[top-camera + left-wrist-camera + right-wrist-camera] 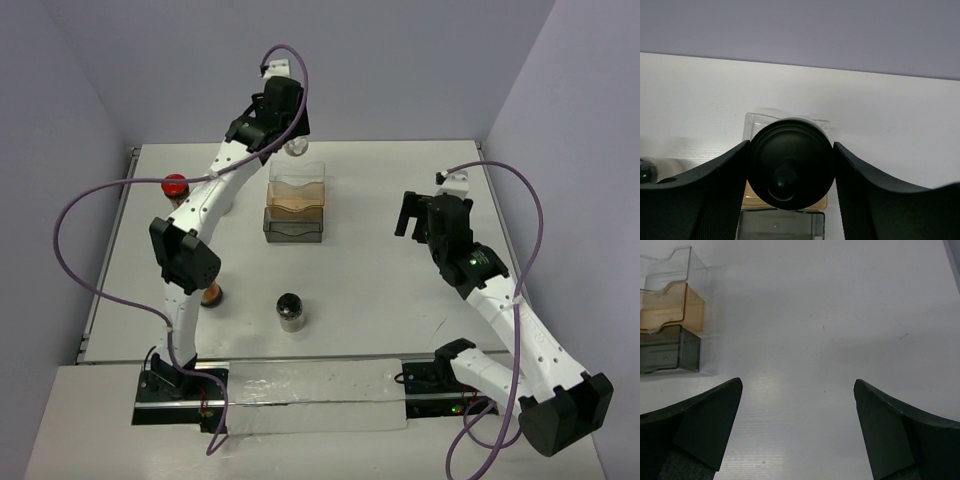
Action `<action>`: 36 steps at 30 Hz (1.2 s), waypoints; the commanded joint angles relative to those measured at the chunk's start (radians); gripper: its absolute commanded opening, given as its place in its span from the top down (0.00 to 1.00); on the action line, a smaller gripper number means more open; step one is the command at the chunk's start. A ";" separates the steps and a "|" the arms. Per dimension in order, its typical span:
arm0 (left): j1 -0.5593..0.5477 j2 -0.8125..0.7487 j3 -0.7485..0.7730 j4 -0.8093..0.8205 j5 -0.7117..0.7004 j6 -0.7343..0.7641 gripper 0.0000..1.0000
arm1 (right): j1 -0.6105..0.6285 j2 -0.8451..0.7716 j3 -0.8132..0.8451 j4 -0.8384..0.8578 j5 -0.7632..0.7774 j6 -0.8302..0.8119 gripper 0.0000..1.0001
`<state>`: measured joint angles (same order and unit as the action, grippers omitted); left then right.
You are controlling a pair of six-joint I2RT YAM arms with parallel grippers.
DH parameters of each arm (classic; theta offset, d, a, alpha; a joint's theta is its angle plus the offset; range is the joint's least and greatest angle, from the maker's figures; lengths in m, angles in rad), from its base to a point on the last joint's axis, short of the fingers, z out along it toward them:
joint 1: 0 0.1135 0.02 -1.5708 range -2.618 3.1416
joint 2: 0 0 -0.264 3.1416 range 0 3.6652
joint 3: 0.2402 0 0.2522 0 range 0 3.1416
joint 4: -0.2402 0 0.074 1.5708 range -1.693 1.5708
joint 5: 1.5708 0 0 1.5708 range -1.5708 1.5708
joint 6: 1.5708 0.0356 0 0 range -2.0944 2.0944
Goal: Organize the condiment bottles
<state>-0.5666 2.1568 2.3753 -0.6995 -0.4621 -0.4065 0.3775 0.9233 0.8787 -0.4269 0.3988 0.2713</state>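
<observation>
**Top view.** The left gripper (289,128) reaches over the far end of the stepped plastic tray (294,205). A glint of pale glass shows just under its fingers. Well behind it, toward the bases, are three more:
- a red-capped glass bottle (175,187) with orange-brown contents
- a second orange-brown bottle (211,295), its black cap showing by the left arm's elbow
- a black-capped bottle of pale contents (290,310), standing upright

The right gripper (420,215) hangs well off to the tray's side.

**Left wrist.** The fingers (715,190) are pinched on a black-capped glass bottle (791,162), one pad touching each side of the round cap. Below it lie the clear bin (787,120), the amber bin (751,197) and the smoke-grey bin (780,225). I cannot tell which bin the bottle sits over. This is likely the placing step: centre it between one bin's walls, lower it straight and upright, and release only once the base seats.

**Right wrist.** The jaws are spread wide and hold nothing. The tray sits ahead and left of the fingers. All three bins look empty.
</observation>
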 commanded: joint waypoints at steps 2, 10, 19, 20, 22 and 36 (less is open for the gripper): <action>-0.009 0.074 0.048 0.115 0.062 -0.009 0.90 | 0.008 -0.042 0.000 -0.022 0.029 -0.001 0.00; -0.007 0.164 0.048 0.175 0.108 -0.032 0.90 | 0.008 -0.037 -0.006 -0.026 0.017 -0.001 0.00; -0.008 0.244 0.073 0.203 0.120 -0.034 0.90 | 0.008 -0.016 -0.019 -0.026 0.010 -0.001 0.00; -0.009 0.248 0.067 0.205 0.117 -0.033 0.90 | 0.008 -0.014 -0.020 -0.024 0.010 -0.001 0.00; -0.009 0.259 0.059 0.208 0.110 -0.032 0.89 | 0.008 -0.008 -0.021 -0.020 0.006 -0.001 0.00; -0.009 0.273 0.001 0.209 0.116 -0.006 0.90 | 0.008 0.011 -0.026 -0.002 -0.014 -0.001 0.00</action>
<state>-0.5686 2.4367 2.3792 -0.5712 -0.3545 -0.4314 0.3775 0.9345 0.8577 -0.4557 0.3875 0.2710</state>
